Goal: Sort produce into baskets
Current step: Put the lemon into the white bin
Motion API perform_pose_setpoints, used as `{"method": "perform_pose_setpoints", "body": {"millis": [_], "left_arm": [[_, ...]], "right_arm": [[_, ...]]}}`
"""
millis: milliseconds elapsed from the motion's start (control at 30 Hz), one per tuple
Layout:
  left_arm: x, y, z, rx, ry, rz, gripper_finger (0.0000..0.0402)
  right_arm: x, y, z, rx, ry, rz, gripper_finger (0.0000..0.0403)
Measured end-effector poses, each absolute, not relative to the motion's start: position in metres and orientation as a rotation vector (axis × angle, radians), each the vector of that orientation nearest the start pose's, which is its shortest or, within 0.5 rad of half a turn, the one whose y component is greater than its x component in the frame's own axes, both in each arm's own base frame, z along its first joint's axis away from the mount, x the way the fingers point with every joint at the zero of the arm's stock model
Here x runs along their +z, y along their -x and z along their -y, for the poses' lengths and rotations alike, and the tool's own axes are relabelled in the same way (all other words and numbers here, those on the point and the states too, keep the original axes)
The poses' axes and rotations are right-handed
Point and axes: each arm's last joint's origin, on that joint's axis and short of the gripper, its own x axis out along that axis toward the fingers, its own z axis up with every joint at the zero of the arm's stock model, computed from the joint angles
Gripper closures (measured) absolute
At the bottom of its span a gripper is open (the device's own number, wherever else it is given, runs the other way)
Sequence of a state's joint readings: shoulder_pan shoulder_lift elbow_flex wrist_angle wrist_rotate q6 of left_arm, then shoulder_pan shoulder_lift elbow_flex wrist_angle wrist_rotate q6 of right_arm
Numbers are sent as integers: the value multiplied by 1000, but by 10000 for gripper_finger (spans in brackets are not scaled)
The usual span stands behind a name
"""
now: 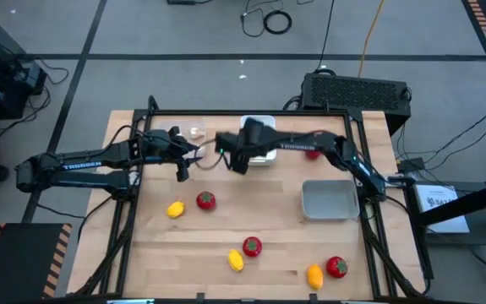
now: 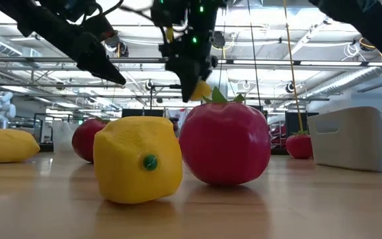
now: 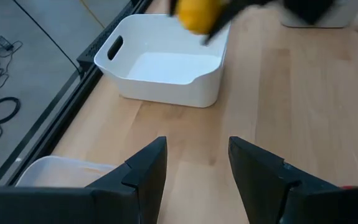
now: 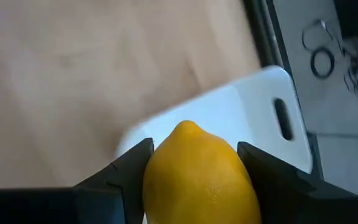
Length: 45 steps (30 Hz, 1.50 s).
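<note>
Clamping a yellow lemon (image 4: pixel 197 177) between its jaws, your right gripper (image 4: pixel 194 168) hangs over the white basket (image 4: pixel 253 118), just beyond the fingertips. Your left gripper (image 3: pixel 194 168) hovers nearby, jaws apart and empty, facing that basket.

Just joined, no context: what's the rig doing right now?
Sorting toy produce into trays. The right gripper holds a lemon in the air beside the white tray at the table's far edge. The left gripper hovers open and empty nearby, next to the clear tray. The grey tray looks empty. Several tomatoes and yellow fruits still lie loose on the table.
</note>
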<state>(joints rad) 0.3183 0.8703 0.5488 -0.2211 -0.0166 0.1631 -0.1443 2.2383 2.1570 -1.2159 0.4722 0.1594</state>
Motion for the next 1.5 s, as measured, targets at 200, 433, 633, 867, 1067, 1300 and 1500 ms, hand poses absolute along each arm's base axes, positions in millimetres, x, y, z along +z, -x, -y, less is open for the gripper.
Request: {"method": "perform_pose_setpoints", "body": {"millis": [200,433,633,867,1067,1300,1500], "left_arm": [[235,-175,-58,282,-76,-562,221],[235,-175,-58,282,-77,-560,221],[235,-175,-58,282,-77,-560,221],[235,-175,-58,282,-77,-560,221],[235,-175,-58,282,-77,-560,221],[235,-175,-58,282,-77,-561,221],[235,-175,-58,282,-77,-561,221]], "right_arm": [[260,-441,119,-701,23,-1277,181],[259,-430,143,-771,-43,-1303,144],[259,-429,147,-773,-46,-1307,122],[258,-431,138,-724,-58,-1313,117],[256,-433,121,-641,-109,-1353,117],[255,-431,91,-594,-165,-1433,117],[254,-423,54,-575,-234,-1558,117]]}}
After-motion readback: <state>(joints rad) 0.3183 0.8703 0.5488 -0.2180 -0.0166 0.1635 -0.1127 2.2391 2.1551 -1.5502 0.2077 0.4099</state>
